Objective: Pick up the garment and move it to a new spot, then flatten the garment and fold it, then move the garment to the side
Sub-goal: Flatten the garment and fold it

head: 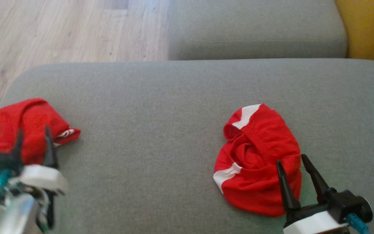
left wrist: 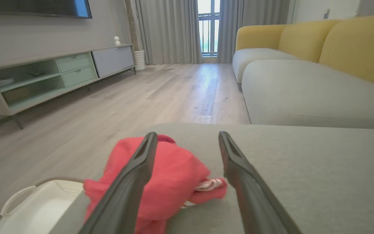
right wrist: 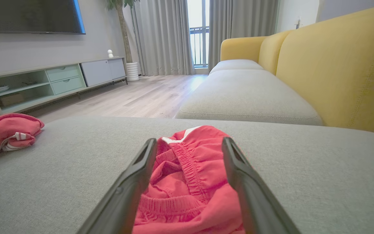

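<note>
- A bundled garment (head: pixel 28 118) is seen at the left edge of the grey cushion (head: pixel 157 107), with the left end effector (head: pixel 33 130) spread wide just over it and nothing gripped
- A crumpled garment (head: pixel 261 143) lies right of the cushion's middle, toward the front edge; the right end effector (head: pixel 290 159) is held wide and empty at its near side
- The pick-up step is judged to be in hand for the crumpled garment
- Next, a raised fold must be reached and pinched

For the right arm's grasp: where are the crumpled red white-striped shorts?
Head view: crumpled red shorts lie right of centre on the grey fabric cushion, at the right end effector.
</note>
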